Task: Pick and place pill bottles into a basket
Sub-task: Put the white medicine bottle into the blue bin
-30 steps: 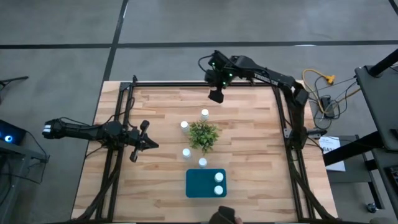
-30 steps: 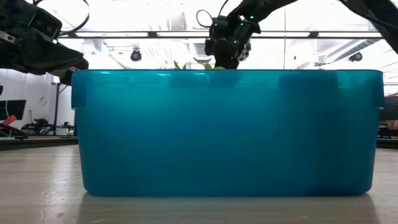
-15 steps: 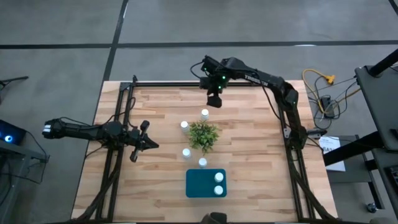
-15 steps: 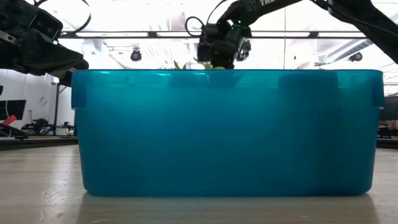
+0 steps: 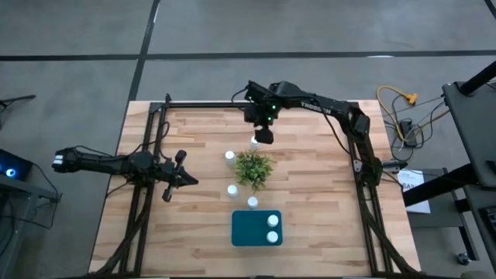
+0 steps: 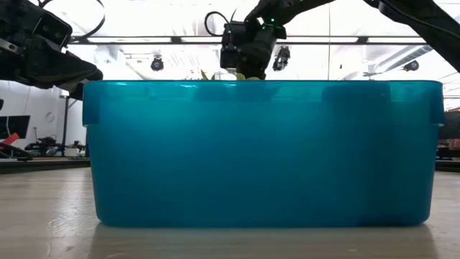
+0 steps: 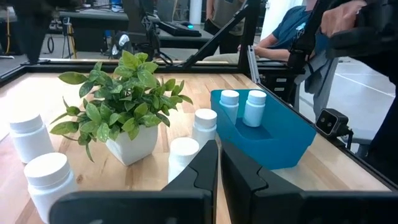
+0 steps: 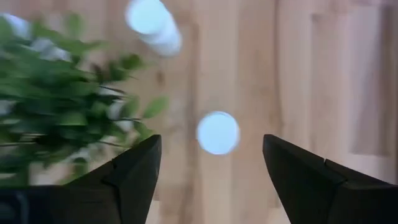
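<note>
Several small white pill bottles stand upright on the wooden table around a green plant (image 5: 253, 168). One bottle (image 5: 253, 143) stands at the plant's far side, another (image 5: 229, 156) at its left, and two stand nearer (image 5: 232, 191) (image 5: 252, 202). Two more bottles (image 5: 273, 221) (image 5: 271, 236) stand in the teal basket (image 5: 246, 229). My right gripper (image 5: 263, 136) is open and points down over the far bottle (image 8: 217, 132), which shows between its fingers, untouched. My left gripper (image 5: 190, 180) is shut and empty at the table's left, pointing toward the plant.
The plant (image 8: 56, 93) stands close beside the right gripper's fingers. The basket (image 6: 259, 151) fills the low view and hides the table behind it. Black frame rails run along the table's left, right and far edges. A person sits beyond the table (image 7: 292, 31).
My right gripper has gone from the table's far edge toward the near edge and a little to the left, and now stands over the bottle at the plant's far side. The bottles, plant and basket have stayed where they were.
</note>
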`<state>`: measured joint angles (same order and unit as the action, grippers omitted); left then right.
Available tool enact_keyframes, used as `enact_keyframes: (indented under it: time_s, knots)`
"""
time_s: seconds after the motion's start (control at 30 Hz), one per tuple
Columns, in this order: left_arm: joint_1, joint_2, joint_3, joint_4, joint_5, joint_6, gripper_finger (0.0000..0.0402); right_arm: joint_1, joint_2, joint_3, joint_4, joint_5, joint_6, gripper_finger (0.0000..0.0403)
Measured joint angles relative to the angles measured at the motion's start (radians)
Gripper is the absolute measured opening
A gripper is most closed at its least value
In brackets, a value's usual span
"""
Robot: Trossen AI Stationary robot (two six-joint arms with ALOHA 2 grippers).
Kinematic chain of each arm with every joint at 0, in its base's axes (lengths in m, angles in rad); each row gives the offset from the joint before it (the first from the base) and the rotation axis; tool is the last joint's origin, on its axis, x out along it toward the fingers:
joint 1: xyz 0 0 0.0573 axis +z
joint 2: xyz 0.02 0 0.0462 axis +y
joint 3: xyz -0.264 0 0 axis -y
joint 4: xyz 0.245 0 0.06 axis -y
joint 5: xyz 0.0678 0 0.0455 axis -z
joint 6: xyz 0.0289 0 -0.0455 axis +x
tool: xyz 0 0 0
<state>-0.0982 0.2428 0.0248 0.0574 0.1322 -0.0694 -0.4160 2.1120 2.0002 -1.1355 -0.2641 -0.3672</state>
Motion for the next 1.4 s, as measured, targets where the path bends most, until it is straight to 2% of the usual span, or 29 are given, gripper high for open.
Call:
enact_keyframes:
  time_s: [0.2,1.1,1.23,1.4]
  knots:
    - [0.0,-0.001,0.0,0.0,0.0,-0.002,0.0001,0.004,0.0,-0.045,0.033,0.06,-0.003,0.0261]
    - [0.0,-0.001,0.0,0.002,0.0,-0.004,0.0001,0.008,0.0,-0.207,0.213,0.086,-0.011,0.0255]
    - [0.0,-0.001,0.0,0.002,0.0,-0.003,0.0001,0.01,0.0,-0.227,0.241,0.133,-0.01,0.0253]
    - [0.0,-0.001,0.0,0.002,-0.001,-0.003,0.0001,0.011,0.0,-0.241,0.26,0.134,-0.007,0.0252]
